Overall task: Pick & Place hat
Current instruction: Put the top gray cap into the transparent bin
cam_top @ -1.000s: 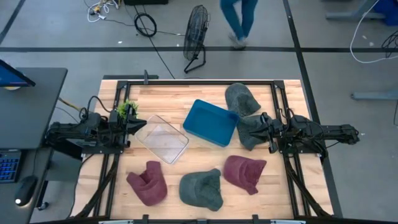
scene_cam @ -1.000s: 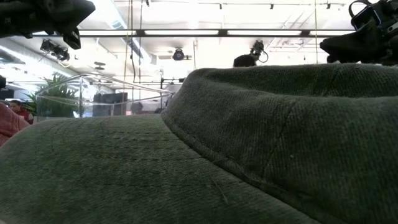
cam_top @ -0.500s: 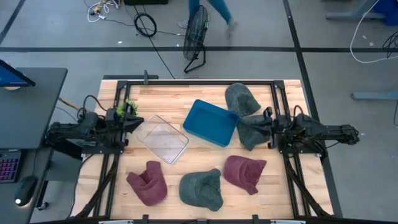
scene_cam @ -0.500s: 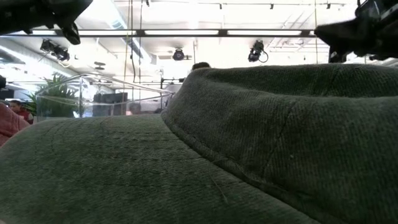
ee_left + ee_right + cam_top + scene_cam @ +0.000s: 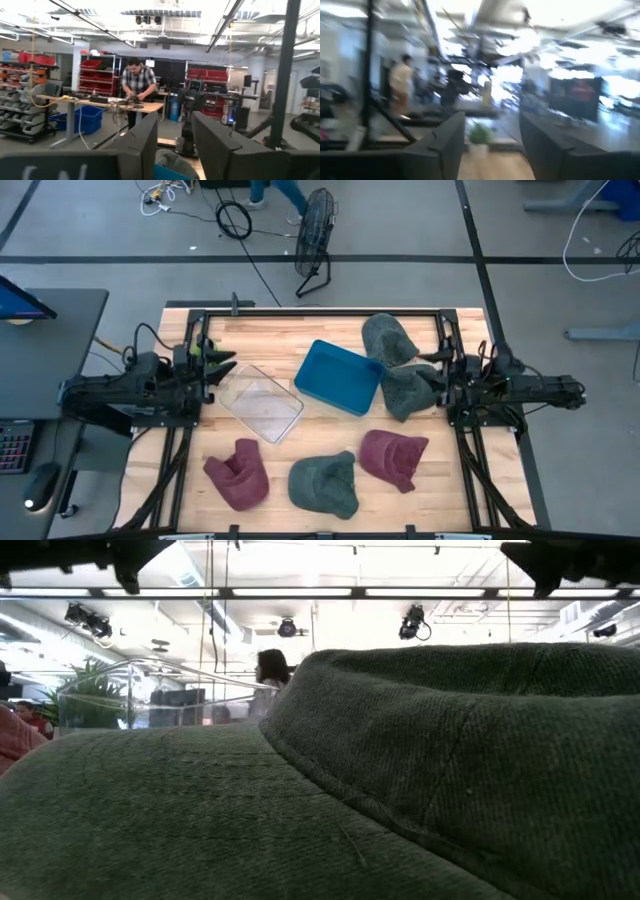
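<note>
both grippers (image 5: pixel 222 364) (image 5: pixel 432 370) open-fingered at opposite table edges (image 5: pixel 330 318), hats between

Two dark, cable-draped jointed arms

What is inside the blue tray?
Nothing shows inside the blue tray; its floor looks bare. A grey hat lies just outside it. Whatever is under the tray is hidden.

right gripper (image 5: pixel 437 370) drawn back off the grey hat (image 5: pixel 404 390) and apparently raised, left gripper (image 5: pixel 222 361) also lifted, person (image 5: pixel 280 190) walked leftward beyond the fan (image 5: pixel 316 225)
</note>
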